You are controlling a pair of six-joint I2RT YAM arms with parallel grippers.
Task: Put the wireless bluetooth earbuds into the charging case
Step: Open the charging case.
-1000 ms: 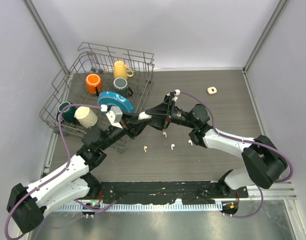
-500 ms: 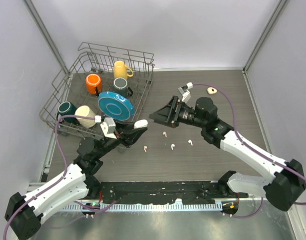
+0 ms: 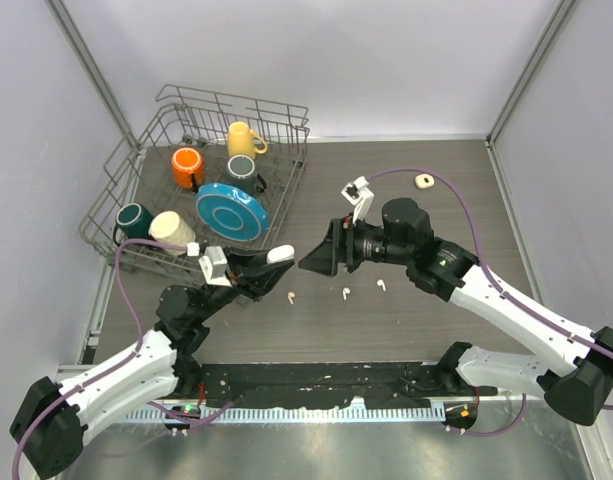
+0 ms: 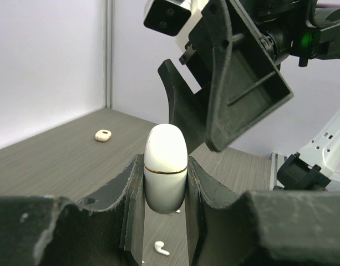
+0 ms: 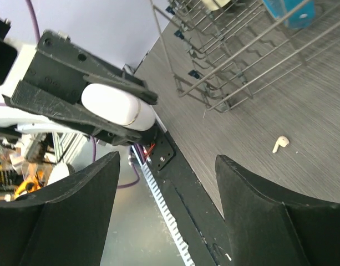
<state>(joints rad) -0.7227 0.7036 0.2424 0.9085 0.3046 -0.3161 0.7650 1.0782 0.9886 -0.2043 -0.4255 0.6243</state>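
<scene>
Top view: charging case point(image 3: 280, 254) is clamped, lid shut, in left gripper point(image 3: 271, 262) and held up toward right gripper point(image 3: 319, 258), fingers apart; three earbuds point(image 3: 345, 293) are seen loose on the table point(image 3: 466, 200) below. Left wrist: case's upper end is exposed past the fingertips, prob. so the lid can be opened. Right wrist: nothing is held.

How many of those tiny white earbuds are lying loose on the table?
3, in a row on the table: left earbud, middle earbud, right earbud. Another may be hidden beneath the right claw.
</scene>
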